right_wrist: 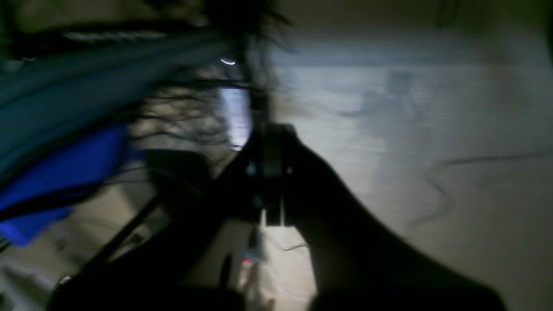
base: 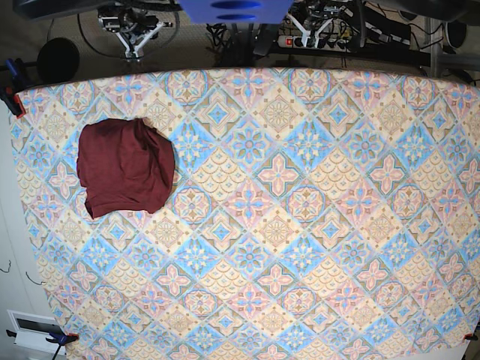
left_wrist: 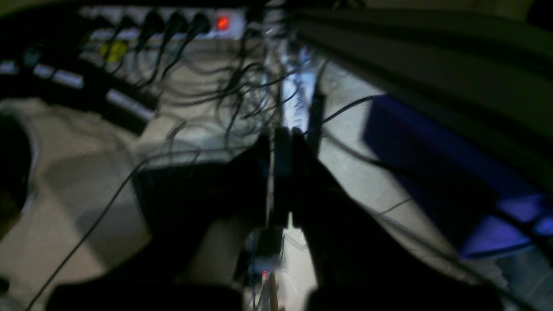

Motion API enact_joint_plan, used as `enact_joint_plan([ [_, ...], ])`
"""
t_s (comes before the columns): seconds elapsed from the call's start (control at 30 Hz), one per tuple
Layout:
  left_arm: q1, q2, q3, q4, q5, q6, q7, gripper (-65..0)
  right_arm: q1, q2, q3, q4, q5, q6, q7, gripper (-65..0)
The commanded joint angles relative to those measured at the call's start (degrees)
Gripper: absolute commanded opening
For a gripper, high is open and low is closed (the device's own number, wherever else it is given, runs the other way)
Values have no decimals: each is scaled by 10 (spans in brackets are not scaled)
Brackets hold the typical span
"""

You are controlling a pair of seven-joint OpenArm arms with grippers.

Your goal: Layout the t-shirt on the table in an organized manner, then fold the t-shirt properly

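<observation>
Shirt (base: 125, 166) lies bunched (a rumpled maroon heap) near the tabletop's (base: 300, 225) far left corner. Left pincer (left_wrist: 283, 134) and right pincer (right_wrist: 270, 131) are both closed, gripping nothing, off the tabletop.

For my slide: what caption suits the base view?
Crumpled maroon t-shirt lies bunched near the patterned table's corner, awaiting layout.

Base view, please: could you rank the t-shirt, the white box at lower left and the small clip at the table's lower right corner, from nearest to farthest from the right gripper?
Measured from the right gripper, parked beyond the table's top edge:
1. t-shirt, just below it on the table's left part.
2. white box, off the lower left corner.
3. small clip, diagonally opposite, lower right.
</observation>
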Motion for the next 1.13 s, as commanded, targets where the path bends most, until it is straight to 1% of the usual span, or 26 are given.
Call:
enact_joint_plan([
  [0.0,2,2,2,-4,3,-1,-10,-650,-7,-8,1,-2,-1,4,-3,-650],
  [0.07,-11,10,2,-5,4,-1,-13,-650,12,-41,2,-2,-1,4,-6,-650],
  [0.13,-22,13,3,-6,5,-1,-12,-650,15,-54,2,-2,0,-1,-6,-650],
  [0.17,-26,13,3,-6,5,-1,-12,-650,15,-55,2,-2,0,-15,-6,-650],
  [0.27,-31,14,3,-6,3,-1,-12,-650,15,-56,2,-2,-1,-86,-2,-650],
  [0.33,-35,14,2,-6,2,-1,-12,-650,15,-56,2,-2,-1,-103,-2,-650],
  [0.47,-44,13,1,-6,1,-1,-12,-650,19,-56,2,-2,0,-111,-7,-650],
  [0.6,-44,13,1,-6,1,-1,-12,-650,19,-56,2,-2,0,-133,-8,-650],
  [0.67,-44,13,1,-6,1,-1,-12,-650,19,-56,2,-2,0,-142,-23,-650],
  [0.77,-44,13,1,-6,1,-1,-12,-650,19,-56,2,-2,0,-145,-52,-650],
  [0.87,-43,13,1,-6,1,-1,-12,-650,19,-56,2,-1,0,-145,-71,-650],
  [1.1,-44,13,1,-6,1,-1,-12,-650,19,-56,2,-1,-1,-145,-74,-650],
])
